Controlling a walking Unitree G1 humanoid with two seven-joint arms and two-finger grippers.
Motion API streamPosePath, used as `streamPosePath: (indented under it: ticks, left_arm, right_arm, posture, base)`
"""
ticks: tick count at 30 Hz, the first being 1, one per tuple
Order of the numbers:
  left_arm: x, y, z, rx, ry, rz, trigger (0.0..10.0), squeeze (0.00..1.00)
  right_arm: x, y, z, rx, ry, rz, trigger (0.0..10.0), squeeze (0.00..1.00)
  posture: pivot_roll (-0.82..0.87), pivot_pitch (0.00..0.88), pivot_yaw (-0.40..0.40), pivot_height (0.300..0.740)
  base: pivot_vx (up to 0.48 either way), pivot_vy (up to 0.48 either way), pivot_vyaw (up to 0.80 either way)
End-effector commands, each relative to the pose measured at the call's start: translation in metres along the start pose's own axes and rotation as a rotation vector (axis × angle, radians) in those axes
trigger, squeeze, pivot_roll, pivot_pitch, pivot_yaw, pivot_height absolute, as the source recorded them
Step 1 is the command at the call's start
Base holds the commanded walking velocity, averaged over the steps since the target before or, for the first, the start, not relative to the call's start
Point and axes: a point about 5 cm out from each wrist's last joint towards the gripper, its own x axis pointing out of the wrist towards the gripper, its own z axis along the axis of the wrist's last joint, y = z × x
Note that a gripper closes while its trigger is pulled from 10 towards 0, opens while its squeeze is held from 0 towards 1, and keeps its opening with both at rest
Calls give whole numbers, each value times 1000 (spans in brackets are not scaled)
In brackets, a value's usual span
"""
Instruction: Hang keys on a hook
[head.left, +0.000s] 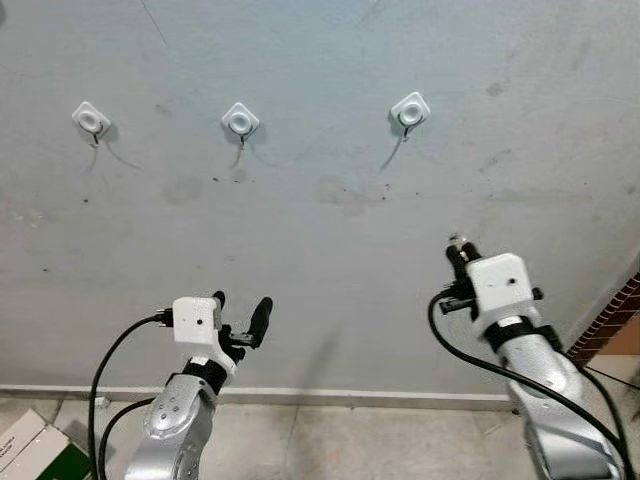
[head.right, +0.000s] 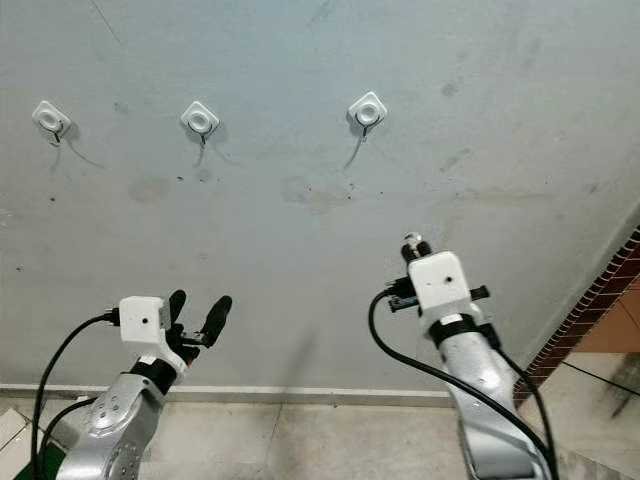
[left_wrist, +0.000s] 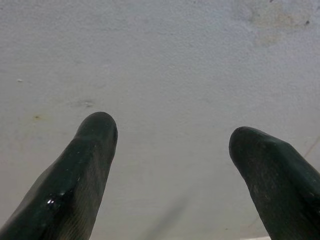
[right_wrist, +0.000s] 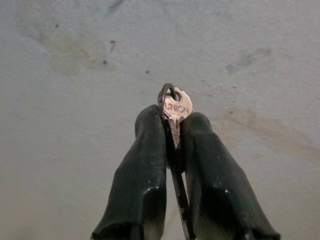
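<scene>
Held in the clenched right tool (right_wrist: 172, 127): a small silver metal key (right_wrist: 176, 107) on a dark wire ring, pinched between the black fingers, low and right of centre in the head views. Stamped "UNION" on the key's head. Not yet hung; well below the three white square wall hooks (head.left: 410, 110) along the upper grey wall, nearest the rightmost. Left to do, judging so: raising, ring over hook, letting go. Left tool (head.left: 240, 318) spread, empty, lower left.
</scene>
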Motion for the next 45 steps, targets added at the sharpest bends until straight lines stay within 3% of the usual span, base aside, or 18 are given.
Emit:
streamPosePath:
  ticks: [1, 22, 32, 45]
  left_arm:
    - [-1, 1, 2, 13, 6, -9, 10000, 0]
    - [5, -3, 4, -6, 4, -7, 10000, 0]
    - [6, 0, 4, -27, 0, 12, 10000, 0]
    - [13, 0, 17, 12, -59, 6, 10000, 0]
  right_arm:
    - [-1, -1, 3, 6, -5, 5, 10000, 0]
    - [5, 2, 10, -10, -15, 27, 10000, 0]
    - [7, 3, 13, -15, -24, 28, 10000, 0]
    - [20, 9, 49, -19, -179, 9, 10000, 0]
  posture:
    - [-92, 0, 78, 740]
    - [-100, 0, 68, 740]
    - [-101, 0, 66, 740]
    - [-102, 0, 66, 740]
  base:
    - [0, 0, 0]
    - [0, -245, 0]
    - [0, 0, 0]
    - [0, 0, 0]
